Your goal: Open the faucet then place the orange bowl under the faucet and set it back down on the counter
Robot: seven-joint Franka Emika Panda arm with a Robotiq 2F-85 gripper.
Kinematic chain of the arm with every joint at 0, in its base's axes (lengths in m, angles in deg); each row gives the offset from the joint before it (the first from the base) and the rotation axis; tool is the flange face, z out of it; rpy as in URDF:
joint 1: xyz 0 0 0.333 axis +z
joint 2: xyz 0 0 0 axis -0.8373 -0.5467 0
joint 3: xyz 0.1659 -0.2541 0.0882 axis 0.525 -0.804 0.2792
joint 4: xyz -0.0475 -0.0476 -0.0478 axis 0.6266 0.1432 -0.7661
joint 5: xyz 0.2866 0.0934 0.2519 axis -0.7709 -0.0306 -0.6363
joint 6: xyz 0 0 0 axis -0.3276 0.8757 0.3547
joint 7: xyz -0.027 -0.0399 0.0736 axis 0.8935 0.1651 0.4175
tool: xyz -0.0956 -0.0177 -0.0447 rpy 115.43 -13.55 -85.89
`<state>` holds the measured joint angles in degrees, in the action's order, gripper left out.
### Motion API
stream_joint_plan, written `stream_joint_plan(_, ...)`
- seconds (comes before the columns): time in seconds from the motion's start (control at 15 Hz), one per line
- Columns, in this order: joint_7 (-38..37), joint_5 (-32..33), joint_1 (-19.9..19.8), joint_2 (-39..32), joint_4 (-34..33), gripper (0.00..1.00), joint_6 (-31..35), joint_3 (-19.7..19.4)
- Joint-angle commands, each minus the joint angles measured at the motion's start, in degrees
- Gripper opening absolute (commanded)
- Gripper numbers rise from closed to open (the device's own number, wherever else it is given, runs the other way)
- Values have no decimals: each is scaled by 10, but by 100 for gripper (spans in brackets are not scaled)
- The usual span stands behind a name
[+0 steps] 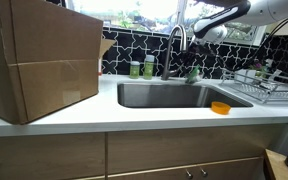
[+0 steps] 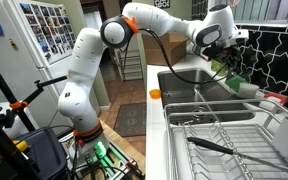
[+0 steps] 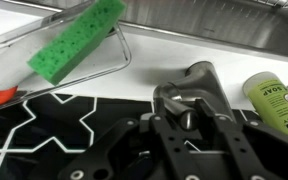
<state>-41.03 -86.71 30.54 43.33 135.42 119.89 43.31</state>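
**Wrist view: gripper (image 3: 189, 122) poised at steel faucet (image 3: 192, 85) while orange bowl (image 1: 220, 107) sits by the sink**

Closest to the wrist camera, the dark gripper linkage fills the lower frame and a brushed-steel part of the faucet stands right at its tips. Whether the jaws are closed on the steel or merely beside it cannot be told. Beyond lie black tiles with white lines, 2 green soap bottles (image 3: 279, 100) at the right edge, and 1 green sponge (image 3: 76, 40) in a wire holder.

In an exterior view, the 1 orange bowl, small, round, shallow and bright, rests upright on the white counter (image 1: 134, 118) at the near right corner of the stainless sink (image 1: 174, 95), well apart from the gripper. Behind the basin rises the 1 faucet, a thin, high-arched gooseneck, with 2 green bottles (image 1: 142, 68) just beside it on the back ledge. 1 large cardboard box (image 1: 39, 60) stands at one end of the counter and 1 wire dish rack (image 1: 262, 82) at the other. The white arm (image 1: 229, 15) reaches in from above.
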Motion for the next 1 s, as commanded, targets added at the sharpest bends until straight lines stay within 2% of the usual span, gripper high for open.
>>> stream_joint_plan(0.0,8,-2,-15,-16,-25,12,-18,12)
stream_joint_plan(0.07,7,1,-16,-16,-26,6,-18,11)
stream_joint_plan(0.4,2,1,-22,-18,-31,6,-24,10)
stream_joint_plan(0.47,2,0,-22,-17,-31,9,-22,10)
stream_joint_plan(0.53,4,-1,-22,-16,-29,16,-23,12)
stream_joint_plan(0.6,-1,-2,-21,-12,-26,48,-23,11)
stream_joint_plan(0.67,2,-4,-22,-8,-24,49,-31,13)
stream_joint_plan(0.73,-11,3,-16,2,-15,54,-35,6)
stream_joint_plan(0.93,-14,-4,-11,47,22,76,-50,2)
